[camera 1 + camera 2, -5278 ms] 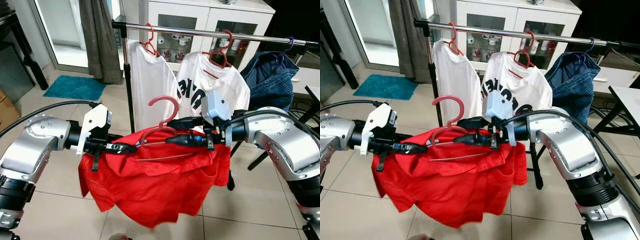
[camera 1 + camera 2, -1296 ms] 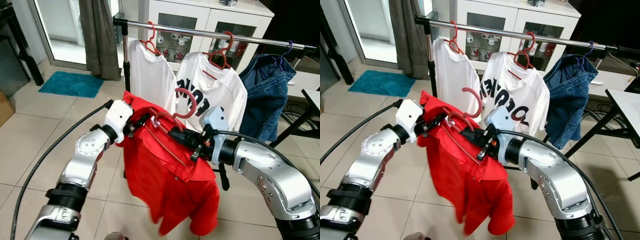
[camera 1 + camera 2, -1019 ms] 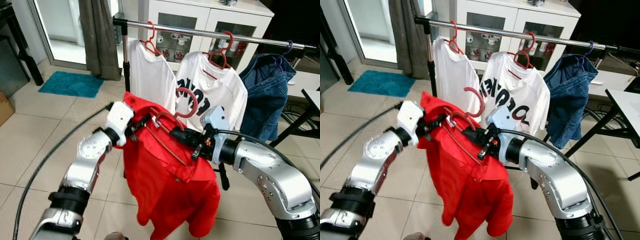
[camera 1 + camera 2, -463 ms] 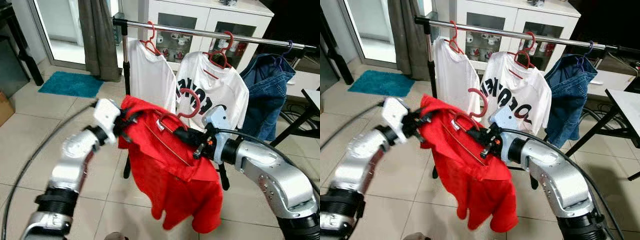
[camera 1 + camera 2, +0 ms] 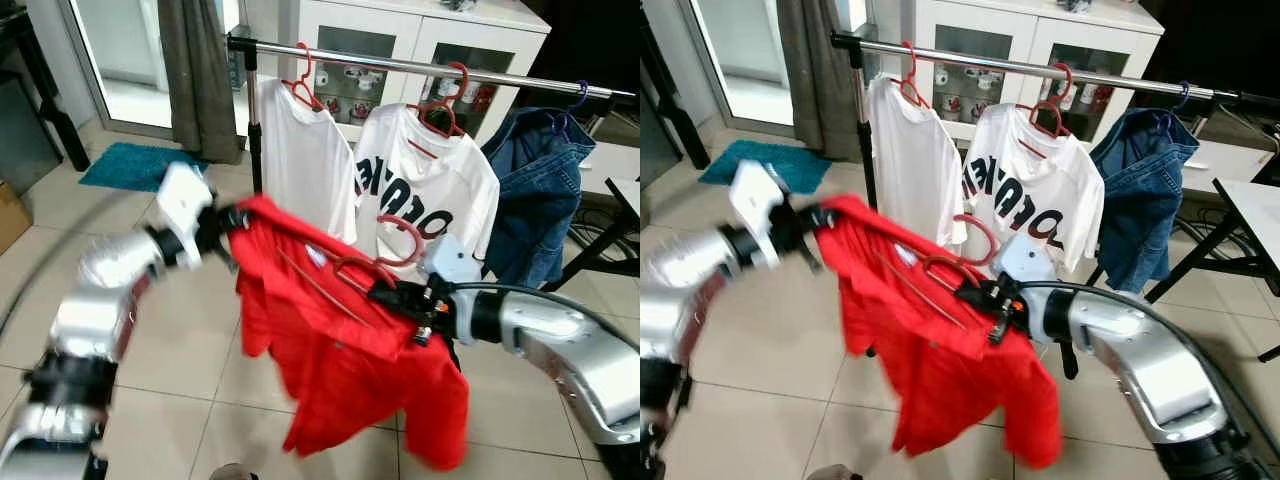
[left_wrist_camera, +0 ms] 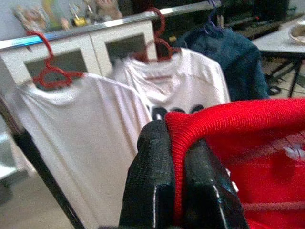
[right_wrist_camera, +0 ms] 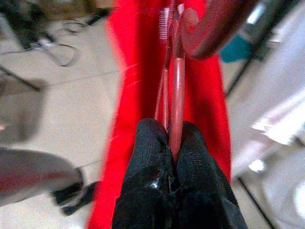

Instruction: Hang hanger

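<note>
Left pincer [image 6: 174, 186] clamps the red shirt's [image 5: 350, 370] shoulder; right pincer [image 7: 172, 157] grips the red hanger [image 5: 385, 262], near the clothes rail [image 5: 420, 68].

Bright, even indoor light; daylight enters at the glass door [image 5: 120, 50]. The left arm [image 5: 110, 275] is motion-blurred; wrist-view backgrounds are soft and unfocused.

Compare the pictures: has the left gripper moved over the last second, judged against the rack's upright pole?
Yes. The left gripper, pinching the red shirt, has swung out to the robot's left: it was level with the rack pole and now sits left of it.
</note>
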You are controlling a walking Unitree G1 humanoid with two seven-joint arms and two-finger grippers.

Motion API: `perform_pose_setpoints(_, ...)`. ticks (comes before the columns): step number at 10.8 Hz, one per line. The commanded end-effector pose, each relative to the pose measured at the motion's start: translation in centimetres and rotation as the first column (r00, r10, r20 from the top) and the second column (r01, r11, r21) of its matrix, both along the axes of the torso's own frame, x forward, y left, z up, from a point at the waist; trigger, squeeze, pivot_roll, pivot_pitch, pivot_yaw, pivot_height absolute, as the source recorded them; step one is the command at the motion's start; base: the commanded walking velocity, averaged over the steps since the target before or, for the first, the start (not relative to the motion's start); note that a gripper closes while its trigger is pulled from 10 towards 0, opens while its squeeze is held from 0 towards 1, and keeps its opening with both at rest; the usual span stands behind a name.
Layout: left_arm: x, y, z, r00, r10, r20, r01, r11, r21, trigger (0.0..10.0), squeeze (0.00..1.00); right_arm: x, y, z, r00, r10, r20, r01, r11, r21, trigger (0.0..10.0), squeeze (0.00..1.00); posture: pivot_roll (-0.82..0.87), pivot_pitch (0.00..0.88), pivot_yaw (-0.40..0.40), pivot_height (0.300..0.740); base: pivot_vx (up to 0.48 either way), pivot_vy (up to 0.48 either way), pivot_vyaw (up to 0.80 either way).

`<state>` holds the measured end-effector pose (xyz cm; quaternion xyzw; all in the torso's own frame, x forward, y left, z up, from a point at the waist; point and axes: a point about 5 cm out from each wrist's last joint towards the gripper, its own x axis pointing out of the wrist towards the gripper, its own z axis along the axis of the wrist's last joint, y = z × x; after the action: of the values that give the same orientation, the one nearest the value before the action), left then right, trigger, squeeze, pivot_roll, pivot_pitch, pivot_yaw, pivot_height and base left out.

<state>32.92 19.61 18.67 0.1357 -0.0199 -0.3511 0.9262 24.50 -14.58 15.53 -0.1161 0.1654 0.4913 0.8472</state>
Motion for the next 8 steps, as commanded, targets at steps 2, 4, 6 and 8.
perform_pose_setpoints(2, 1.4, 3.9, 0.0, 0.967, 0.257, 0.002, -0.255, 0.958, 0.132, 0.0, 0.0, -1.3, -0.7, 1.6, 0.996, 0.092, -0.011, -0.09, 0.986, 0.139, 0.0, 0.0, -0.02, 0.0, -0.036, 0.74, 0.0, 0.0, 0.0)
perform_pose_setpoints(4, 1.7, 5.7, -1.5, 0.923, 0.382, -0.055, -0.37, 0.916, 0.156, 0.0, 0.0, -1.9, -1.0, 2.3, 0.99, 0.137, -0.023, -0.128, 0.963, 0.235, 0.0, 0.0, -0.03, 0.0, -0.031, 0.74, 0.0, 0.0, 0.0)
perform_pose_setpoints(6, 1.9, 5.4, -2.0, 0.923, 0.36, -0.137, -0.365, 0.931, -0.012, 0.0, 0.0, -1.4, -0.9, 2.5, 0.997, 0.079, -0.013, -0.07, 0.94, 0.335, 0.0, 0.0, -0.02, 0.0, -0.026, 0.74, 0.0, 0.0, 0.0)
perform_pose_setpoints(8, 0.9, 1.1, -2.6, 0.977, 0.102, -0.19, -0.118, 0.99, -0.077, 0.0, 0.0, 1.4, -0.5, 2.7, 0.977, -0.211, -0.012, 0.192, 0.865, 0.464, 0.0, 0.0, -0.02, 0.0, -0.027, 0.74, 0.0, 0.0, 0.0)
